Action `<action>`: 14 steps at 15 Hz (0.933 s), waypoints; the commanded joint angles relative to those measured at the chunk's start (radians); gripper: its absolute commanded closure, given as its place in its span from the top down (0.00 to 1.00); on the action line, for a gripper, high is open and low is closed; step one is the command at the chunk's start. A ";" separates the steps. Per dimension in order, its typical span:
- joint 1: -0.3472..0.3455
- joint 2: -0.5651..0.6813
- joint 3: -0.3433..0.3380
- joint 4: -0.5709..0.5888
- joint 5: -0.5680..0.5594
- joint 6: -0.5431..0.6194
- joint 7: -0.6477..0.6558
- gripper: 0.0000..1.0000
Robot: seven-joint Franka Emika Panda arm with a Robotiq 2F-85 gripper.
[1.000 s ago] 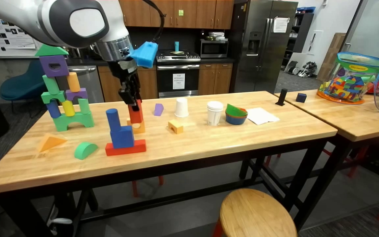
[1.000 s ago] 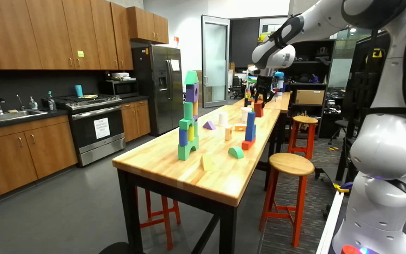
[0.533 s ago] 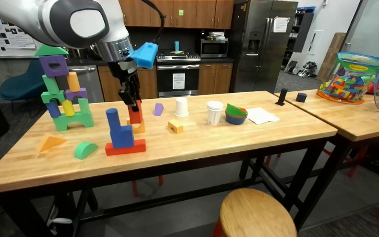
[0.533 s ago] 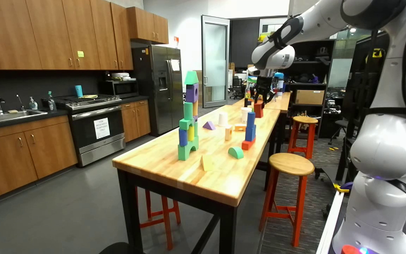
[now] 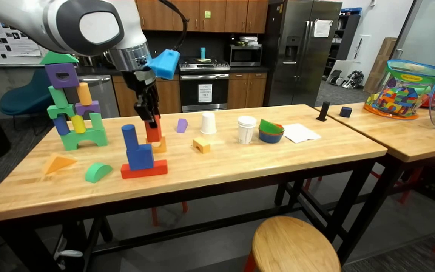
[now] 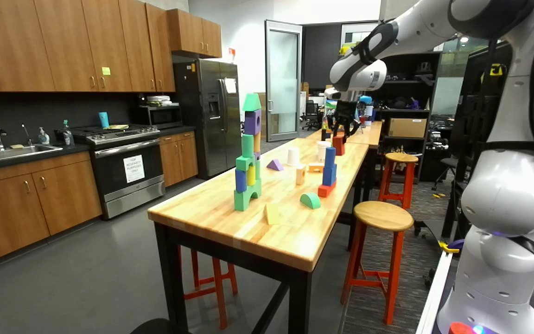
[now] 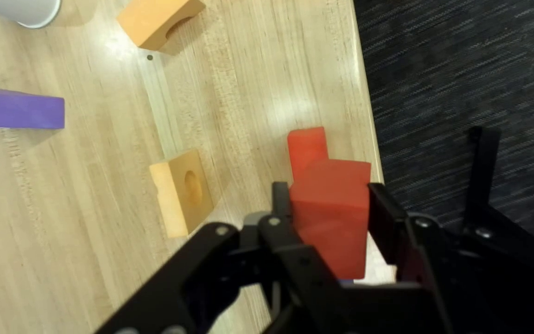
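My gripper is shut on a red block and holds it above the table. In the wrist view the red block sits between both fingers, with the gripper pointing down. Nearby stands a small stack: a long red block lies flat, a blue square block is on it, and a blue cylinder stands on top. In the wrist view the held block covers most of this stack; one end of the long red block shows. An orange block with a hole stands behind the stack.
A tall tower of coloured blocks stands at the table's end. An orange wedge, a green half-round, a purple wedge, an orange arch, a white cup, lidded paper cups and bowls lie about.
My gripper and the held red block have moved slightly left in both exterior views. The other blocks have not moved.
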 commanded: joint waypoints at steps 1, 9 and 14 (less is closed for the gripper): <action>0.007 -0.017 0.007 -0.015 0.002 -0.003 0.003 0.19; 0.017 -0.023 0.014 -0.034 -0.004 0.000 0.006 0.19; 0.019 -0.025 0.015 -0.040 -0.001 -0.001 0.002 0.19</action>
